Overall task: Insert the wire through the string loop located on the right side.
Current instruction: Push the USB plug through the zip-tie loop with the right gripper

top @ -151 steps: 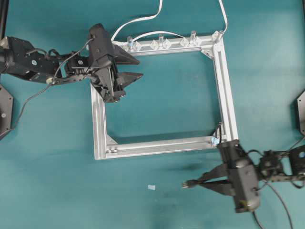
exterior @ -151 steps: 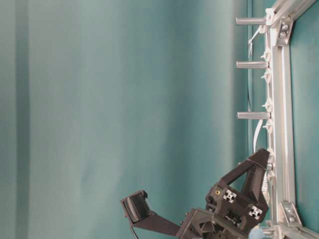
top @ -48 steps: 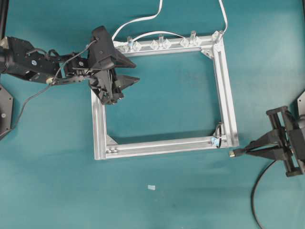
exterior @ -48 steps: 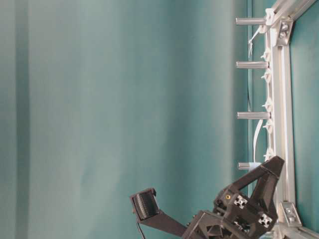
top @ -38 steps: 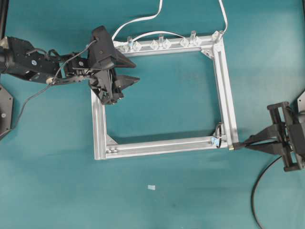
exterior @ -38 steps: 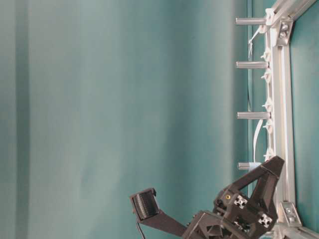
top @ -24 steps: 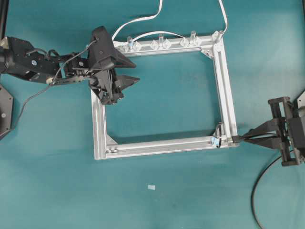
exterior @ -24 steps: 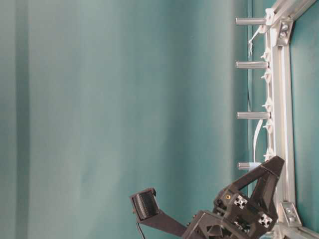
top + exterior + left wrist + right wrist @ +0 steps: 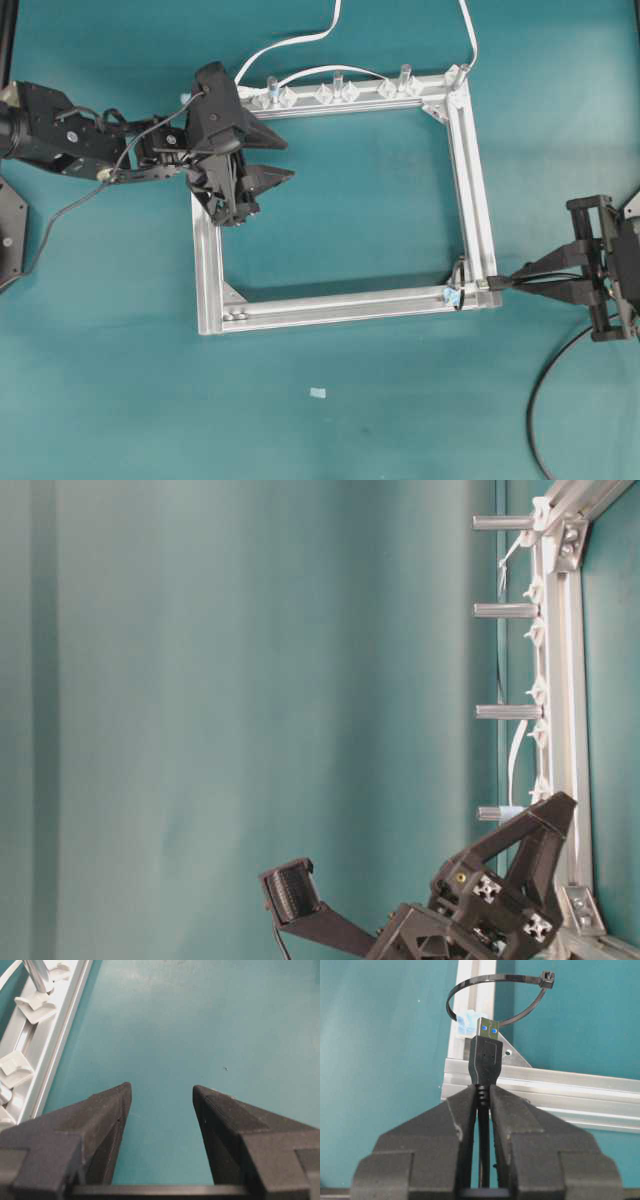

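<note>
My right gripper (image 9: 481,1089) is shut on the wire just behind its black plug (image 9: 485,1055). The plug's metallic tip points at the string loop (image 9: 495,980), a thin black ring standing on the frame corner with a light-blue bit (image 9: 469,1021) at its base. The tip sits just short of the loop's opening, low and to the left in it. From overhead, the right gripper (image 9: 520,281) is right of the frame's near right corner, the plug (image 9: 487,286) lies over the rail and the loop (image 9: 459,272) is just beyond. My left gripper (image 9: 288,160) hangs open and empty.
The square aluminium frame (image 9: 470,170) lies mid-table, with clear clips (image 9: 330,93), upright posts and a white cable (image 9: 300,40) along its far rail. The wire's black cable (image 9: 540,410) trails toward the near right edge. A small pale scrap (image 9: 318,393) lies in front of the frame.
The right gripper swung the plug from below the frame out to the right, then moved it left onto the frame's corner, up to the loop. The left gripper shifted slightly.
</note>
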### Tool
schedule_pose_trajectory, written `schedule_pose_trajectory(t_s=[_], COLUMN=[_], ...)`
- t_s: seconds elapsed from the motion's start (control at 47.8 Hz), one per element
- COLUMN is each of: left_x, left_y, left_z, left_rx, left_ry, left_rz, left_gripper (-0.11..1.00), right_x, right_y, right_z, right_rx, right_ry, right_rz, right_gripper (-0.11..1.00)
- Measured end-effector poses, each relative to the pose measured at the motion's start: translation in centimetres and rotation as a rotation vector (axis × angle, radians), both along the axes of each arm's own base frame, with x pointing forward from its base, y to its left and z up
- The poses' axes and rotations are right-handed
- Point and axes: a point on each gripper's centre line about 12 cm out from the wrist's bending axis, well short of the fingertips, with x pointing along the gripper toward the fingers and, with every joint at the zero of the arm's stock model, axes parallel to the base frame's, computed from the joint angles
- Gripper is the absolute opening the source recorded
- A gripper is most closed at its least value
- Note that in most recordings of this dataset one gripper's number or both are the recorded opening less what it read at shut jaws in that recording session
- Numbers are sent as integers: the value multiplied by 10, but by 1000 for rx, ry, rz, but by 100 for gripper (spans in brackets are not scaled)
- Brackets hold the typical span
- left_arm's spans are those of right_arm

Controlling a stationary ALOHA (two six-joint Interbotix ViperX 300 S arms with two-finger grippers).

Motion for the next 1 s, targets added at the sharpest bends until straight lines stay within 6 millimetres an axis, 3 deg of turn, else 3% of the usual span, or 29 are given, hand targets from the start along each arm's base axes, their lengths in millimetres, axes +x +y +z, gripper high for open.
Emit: schedule_pose_trajectory(t_s=[1.004], left_x=[0], left_y=[-1], left_z=[0], left_rx=[0], left_ry=[0], left_rz=[-2], left_gripper=[56], right_x=[2], right_y=[2], right_z=[0], right_rx=[2], right_ry=[11], right_rz=[5], right_gripper=[12])
